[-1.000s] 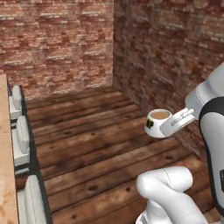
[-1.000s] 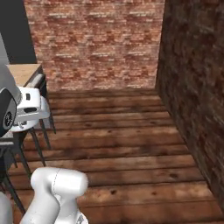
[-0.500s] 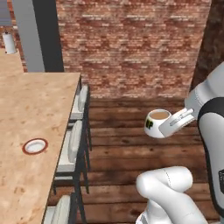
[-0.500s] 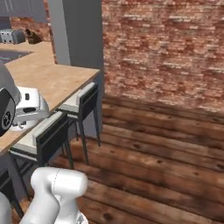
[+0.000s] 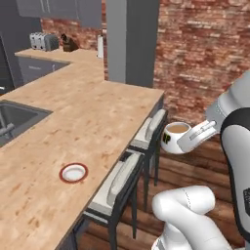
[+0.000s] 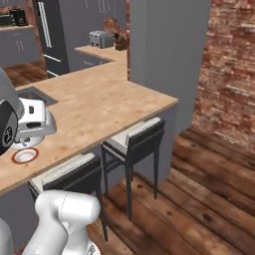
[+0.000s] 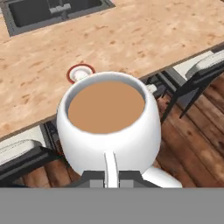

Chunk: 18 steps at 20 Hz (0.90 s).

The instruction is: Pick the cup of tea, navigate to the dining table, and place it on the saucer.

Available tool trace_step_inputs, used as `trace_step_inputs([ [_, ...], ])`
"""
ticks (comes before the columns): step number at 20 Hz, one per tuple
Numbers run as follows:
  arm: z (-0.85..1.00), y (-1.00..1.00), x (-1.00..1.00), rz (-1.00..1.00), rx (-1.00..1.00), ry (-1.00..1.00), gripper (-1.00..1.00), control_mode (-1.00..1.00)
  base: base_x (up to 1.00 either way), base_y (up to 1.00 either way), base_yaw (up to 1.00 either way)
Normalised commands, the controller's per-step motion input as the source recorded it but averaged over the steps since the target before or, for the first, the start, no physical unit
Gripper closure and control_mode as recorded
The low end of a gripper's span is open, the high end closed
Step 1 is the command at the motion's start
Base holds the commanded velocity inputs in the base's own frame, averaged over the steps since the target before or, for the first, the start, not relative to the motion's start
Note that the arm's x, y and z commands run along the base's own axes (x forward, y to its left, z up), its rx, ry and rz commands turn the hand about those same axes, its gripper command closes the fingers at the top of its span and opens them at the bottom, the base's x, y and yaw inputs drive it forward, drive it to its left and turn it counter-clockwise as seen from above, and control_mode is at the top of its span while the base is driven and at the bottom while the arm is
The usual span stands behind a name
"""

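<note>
The cup of tea, a rounded white mug with a black patch and light brown liquid, hangs in the air over the wood floor, just off the dining table's right edge. My gripper is shut on its handle. In the hand view the cup of tea is close up, its handle between my gripper's dark tips. The saucer, white with a red-orange rim, lies on the dining table near its stool-side edge. The saucer peeks out beyond the cup's rim, and the saucer also lies ahead of my hand.
A grey sink is set into the table left of the saucer. Two grey stools are tucked along the table edge between me and the saucer. A grey pillar rises at the table's far end, with a toaster behind.
The whole picture has swung as the base moved: brick wall and floor gave way to the dining table, sink and saucer, now closer. The cup stays held in the same pose.
</note>
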Motion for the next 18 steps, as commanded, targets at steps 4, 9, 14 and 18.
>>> trace_step_inputs([
  [4,0.0,0.0,0.0,0.0,0.0,0.0,1.0,1.0,0.97,0.0,0.81],
  [9,0.0,0.0,0.0,0.0,0.0,0.0,1.0,1.0,0.89,0.0,0.85],
  [14,0.0,0.0,0.0,0.0,0.0,0.0,1.0,1.0,0.76,0.0,0.43],
  [18,0.0,0.0,0.0,0.0,0.0,0.0,1.0,1.0,0.05,0.0,0.0],
])
